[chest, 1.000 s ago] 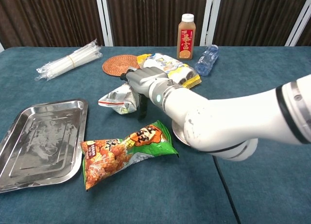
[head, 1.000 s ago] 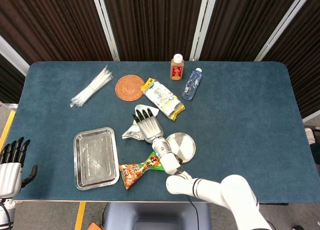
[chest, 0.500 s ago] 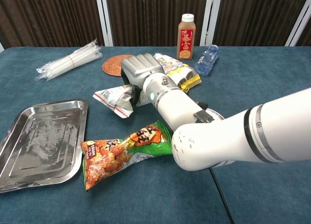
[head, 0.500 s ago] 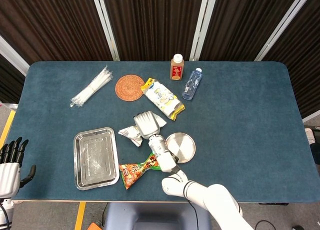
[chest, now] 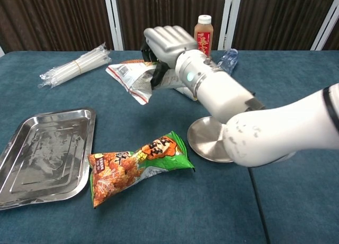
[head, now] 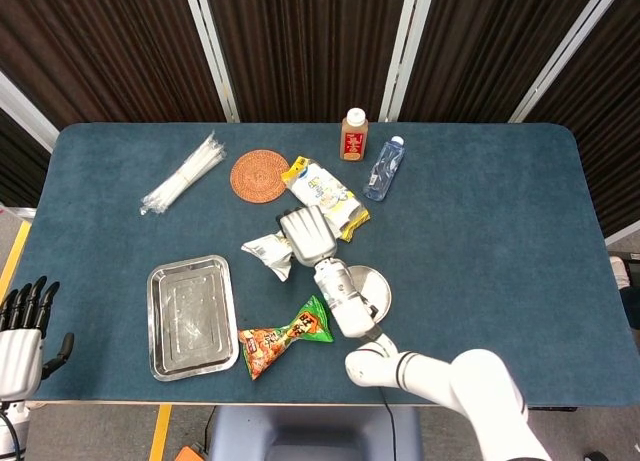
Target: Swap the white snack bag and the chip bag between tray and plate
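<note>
Right hand [chest: 168,43] is gripping the crinkled white snack bag [chest: 135,75] — fingers curled over its right end, bag hanging clear of the blue table [head: 480,211] in the chest view. Bag's long axis is running left-right, free end sticking out to the left of the hand.

Left hand [head: 22,326] is sitting at the near-left table edge, fingers apart, holding nothing.

Neither bag is sitting on a container right now: the rectangular steel tray [head: 191,316] at near left is bare, the round metal plate [chest: 212,141] is bare, and the orange-and-green chip bag [chest: 139,165] is lying on the cloth between them, long axis slanting from near-left to far-right, just beside the tray's right rim.

Key relation — the plate is lying directly nearward of the carrying hand, under the right forearm, while the tray is well apart to the near left. My read: if the white bag is bound for the plate, it's a short pull back and down; the chip bag is nearer the right hand than the left.
</note>
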Controlling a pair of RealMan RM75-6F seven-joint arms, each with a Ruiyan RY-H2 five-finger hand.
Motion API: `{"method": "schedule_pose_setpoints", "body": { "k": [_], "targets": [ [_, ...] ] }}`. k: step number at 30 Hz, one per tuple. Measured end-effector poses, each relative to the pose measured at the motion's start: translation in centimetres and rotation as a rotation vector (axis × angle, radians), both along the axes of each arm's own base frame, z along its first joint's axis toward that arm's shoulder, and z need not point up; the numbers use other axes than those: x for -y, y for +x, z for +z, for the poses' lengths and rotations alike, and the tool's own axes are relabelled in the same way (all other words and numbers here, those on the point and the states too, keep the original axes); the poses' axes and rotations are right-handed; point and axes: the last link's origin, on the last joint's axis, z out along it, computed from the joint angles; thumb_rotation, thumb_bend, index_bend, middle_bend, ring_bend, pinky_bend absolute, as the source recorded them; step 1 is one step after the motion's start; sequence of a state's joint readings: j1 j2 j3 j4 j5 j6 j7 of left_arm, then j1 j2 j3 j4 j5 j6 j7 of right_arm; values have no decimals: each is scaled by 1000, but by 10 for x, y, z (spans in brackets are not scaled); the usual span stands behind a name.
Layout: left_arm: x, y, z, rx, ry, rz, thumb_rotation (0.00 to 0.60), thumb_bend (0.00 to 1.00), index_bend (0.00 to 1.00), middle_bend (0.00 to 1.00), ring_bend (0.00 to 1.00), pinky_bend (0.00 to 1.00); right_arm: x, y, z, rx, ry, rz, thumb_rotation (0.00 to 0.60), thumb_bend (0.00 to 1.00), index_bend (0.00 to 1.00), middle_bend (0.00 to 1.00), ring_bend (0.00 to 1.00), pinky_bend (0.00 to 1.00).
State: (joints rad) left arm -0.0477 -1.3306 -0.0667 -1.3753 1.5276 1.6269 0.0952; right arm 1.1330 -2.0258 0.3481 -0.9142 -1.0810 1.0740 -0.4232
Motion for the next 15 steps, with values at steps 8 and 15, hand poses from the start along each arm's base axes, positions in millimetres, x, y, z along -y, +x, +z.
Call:
{"method": "schedule_pose_setpoints", "body": {
  "k": [8,15],
  "targets": [
    [0,5,-9,-21,-22,-11,600,385,0,0,0,74,-33,-43,76,-30,74,35,600,327,872,722,732,965],
    [0,8,-17,-29,-48,-26,600,386,0,0,0,75,-64,-127,108,-136,123,-69,600,327,841,722,720,954]
  ]
}}
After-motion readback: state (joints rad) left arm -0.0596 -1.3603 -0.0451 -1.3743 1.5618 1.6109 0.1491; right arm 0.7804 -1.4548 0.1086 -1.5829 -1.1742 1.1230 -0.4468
